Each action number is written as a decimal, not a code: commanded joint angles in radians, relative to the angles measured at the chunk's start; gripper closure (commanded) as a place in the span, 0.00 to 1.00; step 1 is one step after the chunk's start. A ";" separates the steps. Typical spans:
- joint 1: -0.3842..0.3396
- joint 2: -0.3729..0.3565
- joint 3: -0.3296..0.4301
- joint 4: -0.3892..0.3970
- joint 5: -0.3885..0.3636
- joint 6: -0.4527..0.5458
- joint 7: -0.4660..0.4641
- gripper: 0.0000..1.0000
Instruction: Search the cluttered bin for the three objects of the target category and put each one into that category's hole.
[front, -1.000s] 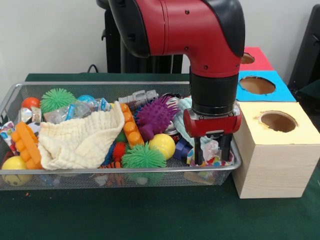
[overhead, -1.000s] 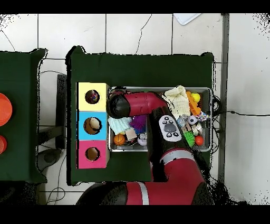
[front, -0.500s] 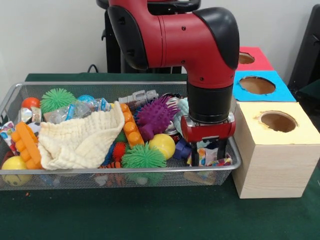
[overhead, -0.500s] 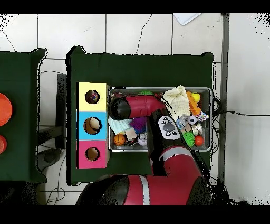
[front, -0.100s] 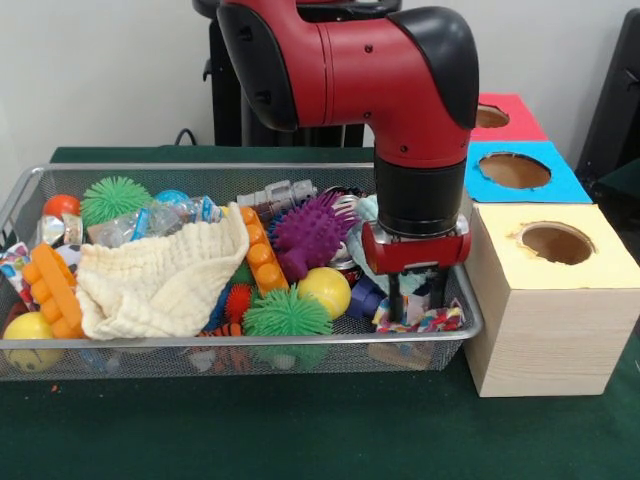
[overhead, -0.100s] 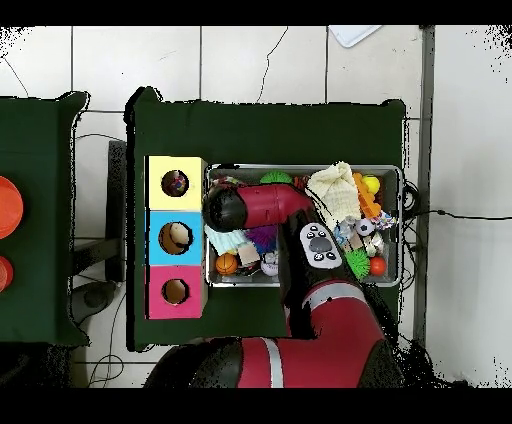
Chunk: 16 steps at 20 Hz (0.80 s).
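the red arm (front, -0.100s: 400, 90) reaches into the wire bin (front, -0.100s: 240, 345) beside the yellow-topped box (front, -0.100s: 545, 300).

Front and overhead, sharing bin (front, -0.100s: 240, 340) (overhead, -0.100s: 300, 170)

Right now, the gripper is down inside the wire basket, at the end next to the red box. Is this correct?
Not quite: the front view shows the gripper down in the wire basket at the end next to the yellow box, not the red box, which is farthest away.
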 joint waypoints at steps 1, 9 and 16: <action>-0.030 0.006 0.013 0.078 -0.079 -0.050 0.016 1.00; -0.031 0.012 0.003 0.056 -0.088 -0.039 0.016 1.00; -0.022 0.010 0.001 0.037 -0.086 -0.019 0.020 1.00</action>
